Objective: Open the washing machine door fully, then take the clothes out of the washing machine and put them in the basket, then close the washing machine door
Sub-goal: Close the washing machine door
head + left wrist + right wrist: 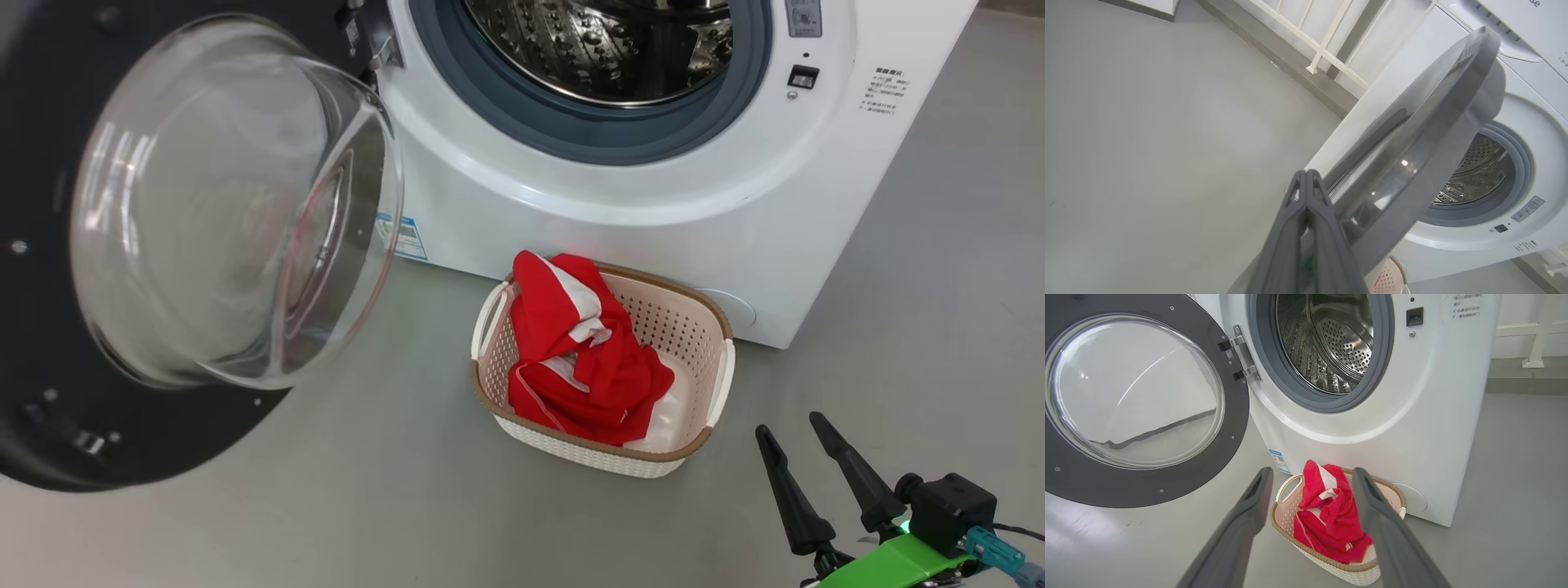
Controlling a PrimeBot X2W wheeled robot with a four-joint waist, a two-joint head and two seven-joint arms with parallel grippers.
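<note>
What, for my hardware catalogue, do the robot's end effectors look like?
The right end effector has two long, tapering black fingers on a bright green mount, with a black box and teal connector. The left end effector shows dark grey slotted fingers.

Left gripper [1306, 176] with fingers tight together; right gripper [789, 425] with fingers wide apart, empty.

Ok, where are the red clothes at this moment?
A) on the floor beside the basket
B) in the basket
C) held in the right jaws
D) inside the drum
B: the clothes lie bunched inside the basket, which stands on the floor in front of the washing machine.
</note>
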